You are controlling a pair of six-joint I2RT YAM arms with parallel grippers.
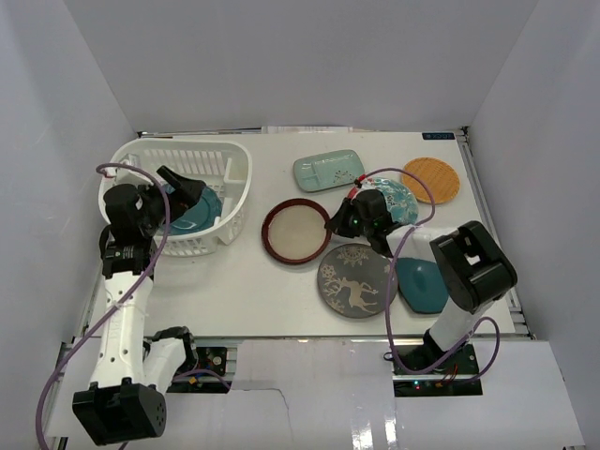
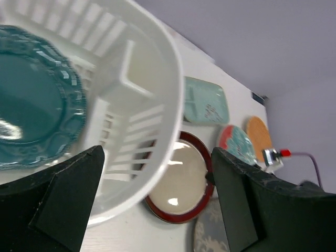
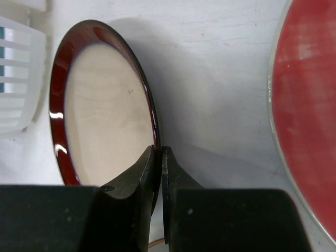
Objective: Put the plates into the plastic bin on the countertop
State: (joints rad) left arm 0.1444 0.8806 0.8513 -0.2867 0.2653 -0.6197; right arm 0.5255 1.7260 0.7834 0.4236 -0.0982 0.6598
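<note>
The white plastic bin (image 1: 239, 164) stands at the back left of the countertop (image 1: 253, 281) and holds the teal scalloped plate (image 1: 202, 214). My left gripper (image 1: 187, 192) hovers open over the bin's near right side with nothing between its fingers; the left wrist view shows the teal plate (image 2: 31, 110) and the bin's rim (image 2: 157, 94) below it. My right gripper (image 3: 159, 152) is shut on the right rim of the dark-red-rimmed cream plate (image 3: 105, 115), which lies just right of the bin (image 1: 296, 232).
A grey patterned plate (image 1: 354, 279) lies near the front, with a dark-teal square plate (image 1: 422, 284) to its right. Behind them sit a pale-green rectangular plate (image 1: 328, 170), a red-and-teal floral plate (image 1: 398, 199) and an orange woven plate (image 1: 430, 180). Pale walls enclose the table.
</note>
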